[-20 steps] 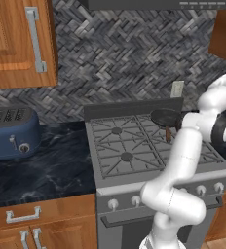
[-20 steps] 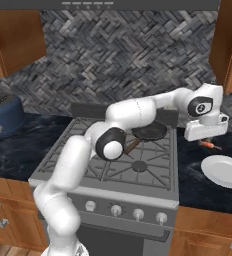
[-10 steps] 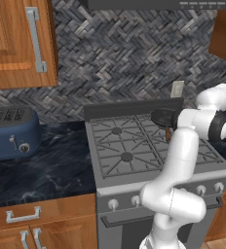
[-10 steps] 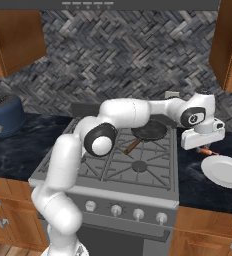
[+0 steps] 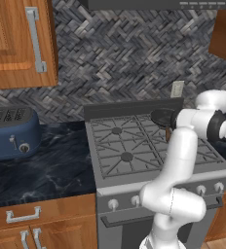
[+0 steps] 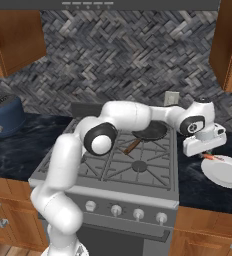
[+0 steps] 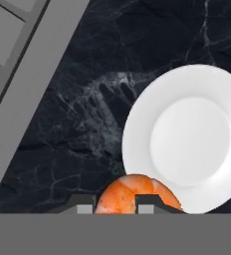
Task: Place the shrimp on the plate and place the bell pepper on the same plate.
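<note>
Orange shrimp pinched between my gripper tips | over the last second I've swung the hand lower, toward the plate | plate now just ahead of the hand, on dark counter | release looks close; bell pepper not yet handled.

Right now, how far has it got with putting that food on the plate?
Nothing is on the plate yet; it lies bare on the dark counter. The gripper holds the shrimp beside the plate's rim, so setting it down comes next. The bell pepper is left to fetch.
</note>
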You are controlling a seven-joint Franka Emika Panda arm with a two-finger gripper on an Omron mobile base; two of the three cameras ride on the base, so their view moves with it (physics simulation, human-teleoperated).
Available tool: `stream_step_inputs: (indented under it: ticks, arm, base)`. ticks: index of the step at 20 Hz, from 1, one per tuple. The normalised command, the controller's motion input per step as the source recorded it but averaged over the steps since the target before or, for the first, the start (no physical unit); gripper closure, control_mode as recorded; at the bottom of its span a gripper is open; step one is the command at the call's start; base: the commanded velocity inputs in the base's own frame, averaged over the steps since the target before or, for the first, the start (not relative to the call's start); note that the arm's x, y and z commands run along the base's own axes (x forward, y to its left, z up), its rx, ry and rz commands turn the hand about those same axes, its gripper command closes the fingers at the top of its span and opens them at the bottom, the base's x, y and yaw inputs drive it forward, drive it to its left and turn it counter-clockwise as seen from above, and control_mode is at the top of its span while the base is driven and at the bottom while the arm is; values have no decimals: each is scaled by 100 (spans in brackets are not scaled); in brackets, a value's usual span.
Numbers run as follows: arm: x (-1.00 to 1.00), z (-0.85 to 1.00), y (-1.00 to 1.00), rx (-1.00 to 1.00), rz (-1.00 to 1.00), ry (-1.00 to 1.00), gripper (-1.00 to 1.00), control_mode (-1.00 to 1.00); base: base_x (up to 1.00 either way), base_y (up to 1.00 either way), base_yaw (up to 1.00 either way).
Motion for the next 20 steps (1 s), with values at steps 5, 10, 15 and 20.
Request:
stream_step_inputs:
  ticks: [5,10,15,20]
  arm:
    - [2,-7,-28,0,0,3,100,-100]
    - [8,-8,-31,6,0,3,100,-100]
    - [8,-16,-6,8,0,0,100,-100]
    - [18,-14,-11,5,0,0,100,-100]
  base:
    - [0,0,0]
    - [0,0,0]
    - [0,0,0]
    - [0,0,0]
